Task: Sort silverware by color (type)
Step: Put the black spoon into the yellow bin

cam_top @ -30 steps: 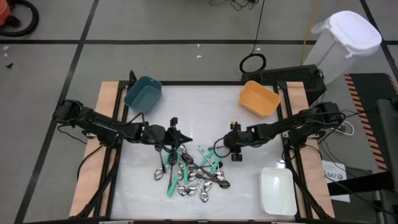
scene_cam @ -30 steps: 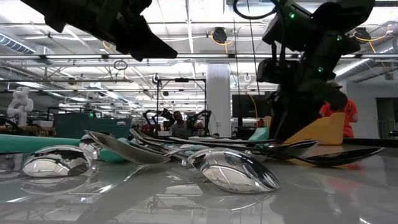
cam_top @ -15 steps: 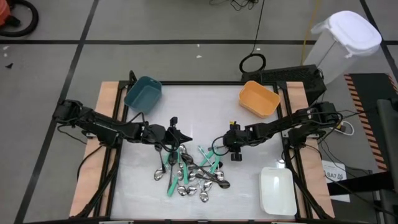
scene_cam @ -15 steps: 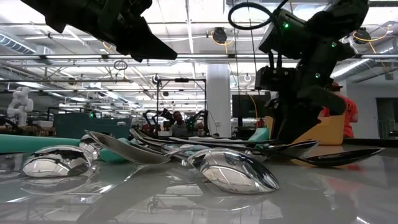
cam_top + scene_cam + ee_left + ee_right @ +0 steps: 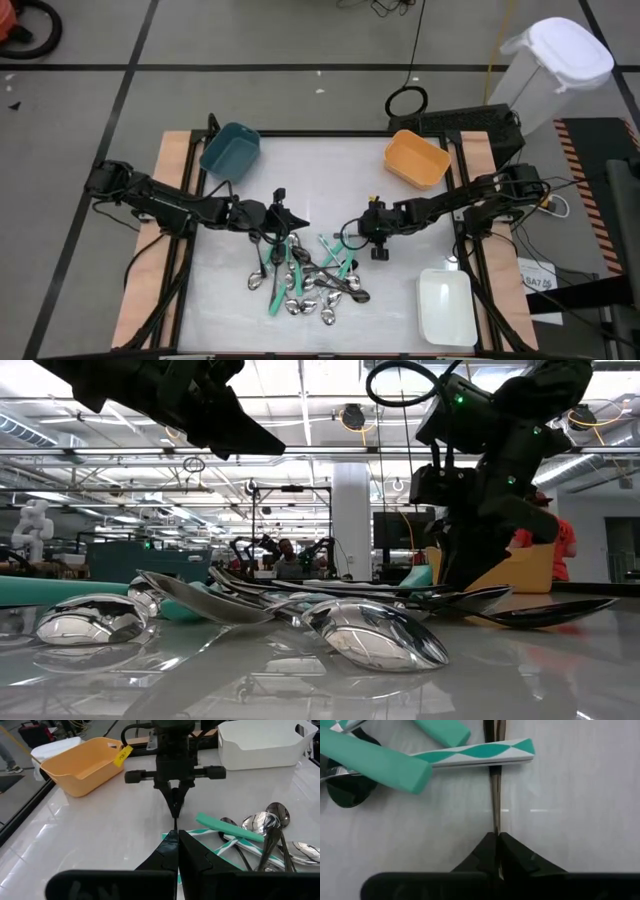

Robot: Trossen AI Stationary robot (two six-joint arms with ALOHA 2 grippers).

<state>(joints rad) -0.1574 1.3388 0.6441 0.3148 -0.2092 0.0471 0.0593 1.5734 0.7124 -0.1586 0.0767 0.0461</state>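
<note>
Your right gripper (image 5: 352, 238) has its jaws pinched together on a thin dark utensil handle (image 5: 495, 795) at the pile's edge. The silverware (image 5: 305, 280) lies mid-surface; your left gripper (image 5: 293, 222), jaws closed and empty, hangs well above it.

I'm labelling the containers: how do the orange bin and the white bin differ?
The orange bin sits turned at an angle at the table's far right; the white bin sits square to the edge at its near right. The white bin looks longer than the orange bin. Both are open-topped, show nothing inside, and stand apart from the spoon pile.
</note>
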